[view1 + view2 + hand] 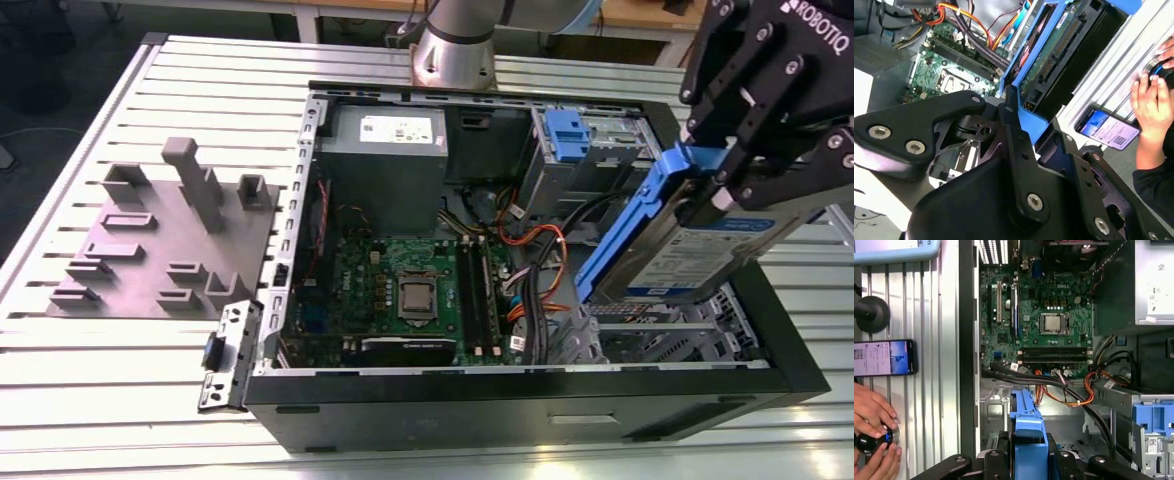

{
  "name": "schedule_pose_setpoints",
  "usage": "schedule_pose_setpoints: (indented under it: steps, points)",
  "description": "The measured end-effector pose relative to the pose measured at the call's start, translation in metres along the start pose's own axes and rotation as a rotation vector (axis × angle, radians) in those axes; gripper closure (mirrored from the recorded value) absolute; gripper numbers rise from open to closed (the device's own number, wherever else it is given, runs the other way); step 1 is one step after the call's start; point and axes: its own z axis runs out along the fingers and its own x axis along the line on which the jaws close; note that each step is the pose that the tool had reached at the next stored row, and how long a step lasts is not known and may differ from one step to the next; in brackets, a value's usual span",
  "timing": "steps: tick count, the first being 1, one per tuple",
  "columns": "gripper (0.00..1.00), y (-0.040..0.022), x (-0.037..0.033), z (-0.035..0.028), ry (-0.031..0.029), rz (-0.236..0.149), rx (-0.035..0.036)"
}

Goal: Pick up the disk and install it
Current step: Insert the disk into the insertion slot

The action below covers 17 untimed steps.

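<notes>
Right, my gripper (731, 190) clamped on the disk (694, 250), drive tilted steeply in the air over the open computer case (534, 395), above the drive bay at the exterior view's right, a person's hand (1151, 107) beside a phone (1108, 129).

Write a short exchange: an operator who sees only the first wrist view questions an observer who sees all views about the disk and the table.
Operator: I see a blue bracket. How is the disk held?
Observer: In the exterior view the gripper is shut on the disk, which hangs tilted, lower end toward the open computer case.
Operator: What lies on the case's far side?
Observer: A grey block with pegs and slots lies on the table, at the exterior view's left of the case.
</notes>
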Motion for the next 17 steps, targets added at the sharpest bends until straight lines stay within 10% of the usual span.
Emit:
schedule_pose_setpoints:
  steps: [17]
  points:
    - [0.64, -0.0201, 0.0009, 0.0182, 0.0001, 0.0, 0.0005]
